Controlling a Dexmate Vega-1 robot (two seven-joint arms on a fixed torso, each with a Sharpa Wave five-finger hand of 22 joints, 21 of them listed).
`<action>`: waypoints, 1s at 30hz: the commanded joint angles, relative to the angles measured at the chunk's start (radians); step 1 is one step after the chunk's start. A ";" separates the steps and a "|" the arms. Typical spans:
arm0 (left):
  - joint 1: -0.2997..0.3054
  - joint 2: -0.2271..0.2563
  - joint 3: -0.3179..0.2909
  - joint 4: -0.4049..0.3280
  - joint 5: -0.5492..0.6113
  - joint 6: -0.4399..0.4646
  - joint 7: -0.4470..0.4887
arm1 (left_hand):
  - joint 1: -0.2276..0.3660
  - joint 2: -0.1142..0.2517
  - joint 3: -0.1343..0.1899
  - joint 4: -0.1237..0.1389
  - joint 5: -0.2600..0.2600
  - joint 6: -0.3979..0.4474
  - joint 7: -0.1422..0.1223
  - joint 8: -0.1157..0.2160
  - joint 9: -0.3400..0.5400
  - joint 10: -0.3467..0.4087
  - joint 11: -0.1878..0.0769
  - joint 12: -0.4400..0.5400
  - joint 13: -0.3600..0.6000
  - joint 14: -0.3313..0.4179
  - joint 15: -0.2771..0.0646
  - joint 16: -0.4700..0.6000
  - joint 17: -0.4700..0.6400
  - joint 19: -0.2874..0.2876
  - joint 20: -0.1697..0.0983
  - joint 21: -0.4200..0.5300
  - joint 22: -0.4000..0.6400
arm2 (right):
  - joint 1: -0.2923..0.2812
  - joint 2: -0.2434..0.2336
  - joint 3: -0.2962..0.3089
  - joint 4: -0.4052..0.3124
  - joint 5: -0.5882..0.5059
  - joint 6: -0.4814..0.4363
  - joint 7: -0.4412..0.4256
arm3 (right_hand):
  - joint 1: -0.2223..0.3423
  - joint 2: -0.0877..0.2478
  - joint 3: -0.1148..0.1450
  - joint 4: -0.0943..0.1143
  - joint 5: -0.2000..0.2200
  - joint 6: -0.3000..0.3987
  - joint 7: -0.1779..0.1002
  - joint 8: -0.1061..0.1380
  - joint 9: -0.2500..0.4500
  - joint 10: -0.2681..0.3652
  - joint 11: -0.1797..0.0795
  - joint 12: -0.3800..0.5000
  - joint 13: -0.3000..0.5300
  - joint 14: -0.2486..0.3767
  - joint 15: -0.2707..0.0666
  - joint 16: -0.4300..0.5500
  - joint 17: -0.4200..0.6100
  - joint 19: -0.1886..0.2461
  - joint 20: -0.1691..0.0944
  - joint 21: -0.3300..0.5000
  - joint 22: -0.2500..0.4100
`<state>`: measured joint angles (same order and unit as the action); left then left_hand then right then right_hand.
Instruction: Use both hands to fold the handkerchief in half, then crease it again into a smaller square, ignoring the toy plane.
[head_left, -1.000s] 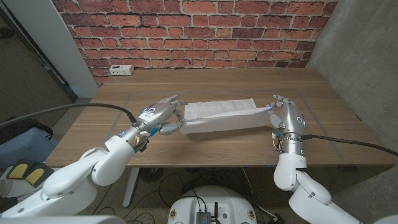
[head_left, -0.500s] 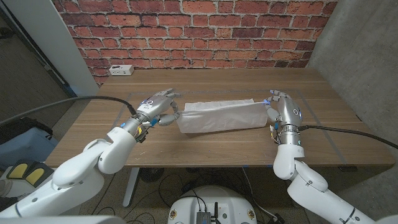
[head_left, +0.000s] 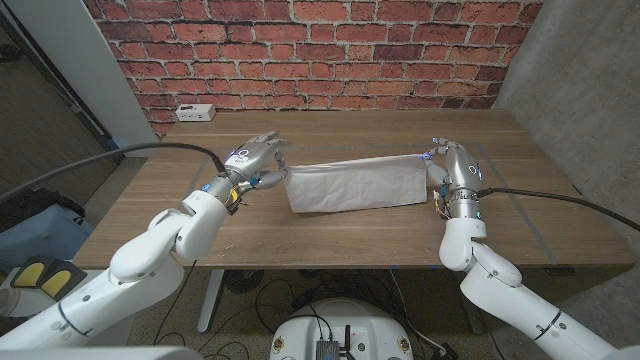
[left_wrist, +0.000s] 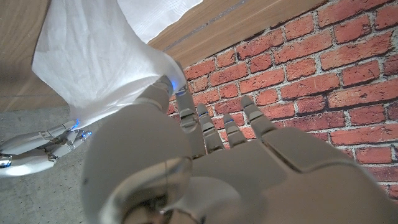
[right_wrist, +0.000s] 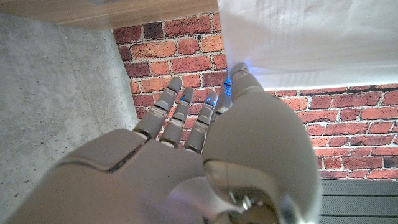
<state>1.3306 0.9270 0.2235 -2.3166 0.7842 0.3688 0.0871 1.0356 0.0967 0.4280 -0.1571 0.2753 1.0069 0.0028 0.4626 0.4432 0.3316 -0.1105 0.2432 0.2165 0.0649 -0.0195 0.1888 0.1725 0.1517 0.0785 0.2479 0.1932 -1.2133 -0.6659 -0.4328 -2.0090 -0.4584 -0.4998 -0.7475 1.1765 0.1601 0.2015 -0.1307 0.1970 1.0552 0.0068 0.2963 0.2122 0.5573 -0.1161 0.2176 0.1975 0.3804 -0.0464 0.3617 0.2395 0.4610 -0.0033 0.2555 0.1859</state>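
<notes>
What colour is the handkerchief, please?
The handkerchief is plain white, clearest in the head view.

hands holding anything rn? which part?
Both hold the handkerchief by its upper corners: left hand pinches one end, right hand the other, with the cloth hanging stretched between them.

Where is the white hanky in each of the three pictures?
Head view: the handkerchief hangs stretched between the left hand and right hand, mid-table.
Left wrist view: it spreads across the upper left, pinched at the hand's fingertips.
Right wrist view: it covers the upper right.
Shared landmark: the brick wall.
</notes>
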 joint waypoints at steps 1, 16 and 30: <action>-0.156 -0.026 0.118 0.080 0.040 0.043 0.025 | -0.014 0.021 -0.011 0.012 -0.014 -0.026 -0.026 -0.016 -0.003 -0.002 0.011 -0.005 0.003 0.010 0.005 0.002 0.002 0.004 0.009 -0.002 0.002 | 0.081 0.007 -0.012 0.091 0.043 0.045 0.010 | -0.002 0.004 0.007 0.001 0.004 0.006 0.003 -0.005 0.002 0.009 0.002 -0.004 0.005 0.005 -0.133 -0.001 0.002 0.002 0.006 0.001 0.004; -0.314 -0.046 0.254 0.145 0.107 0.061 -0.039 | -0.047 0.041 -0.039 0.030 -0.072 -0.038 -0.067 -0.032 -0.016 -0.010 0.015 -0.006 0.008 0.017 0.005 0.002 0.003 0.007 0.019 -0.002 0.004 | 0.135 -0.002 -0.024 0.159 0.083 0.074 0.020 | -0.003 0.003 0.009 0.001 0.004 0.008 0.003 -0.007 0.002 0.009 0.000 -0.004 0.005 0.005 -0.128 -0.005 0.000 0.003 0.008 0.001 0.004; -0.387 -0.074 0.321 0.212 0.101 0.069 -0.085 | -0.042 0.039 -0.043 0.019 -0.085 -0.012 -0.059 -0.029 -0.026 -0.005 0.012 -0.004 0.008 0.020 0.000 0.001 0.001 0.008 0.014 -0.002 0.003 | 0.201 -0.021 -0.071 0.204 0.087 0.056 0.080 | -0.005 0.004 0.008 0.002 0.004 0.005 0.002 -0.010 0.002 0.004 -0.001 -0.007 0.005 0.003 -0.126 -0.005 0.002 -0.001 0.007 0.000 0.004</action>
<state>1.0023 0.8724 0.4906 -2.1531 0.8872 0.4299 0.0326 0.9921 0.1398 0.3826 -0.1337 0.1939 0.9810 -0.0590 0.4280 0.4168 0.3207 -0.0997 0.2354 0.2210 0.0807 -0.0179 0.1888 0.1721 0.1588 0.0930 0.2479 0.1931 -1.0603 -0.6728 -0.4725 -1.8418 -0.3767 -0.4351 -0.7098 1.1765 0.1602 0.2015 -0.1308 0.1969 1.0552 0.0070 0.2887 0.2115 0.5574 -0.1161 0.2177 0.1975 0.3804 -0.0464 0.3617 0.2396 0.4610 -0.0033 0.2555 0.1861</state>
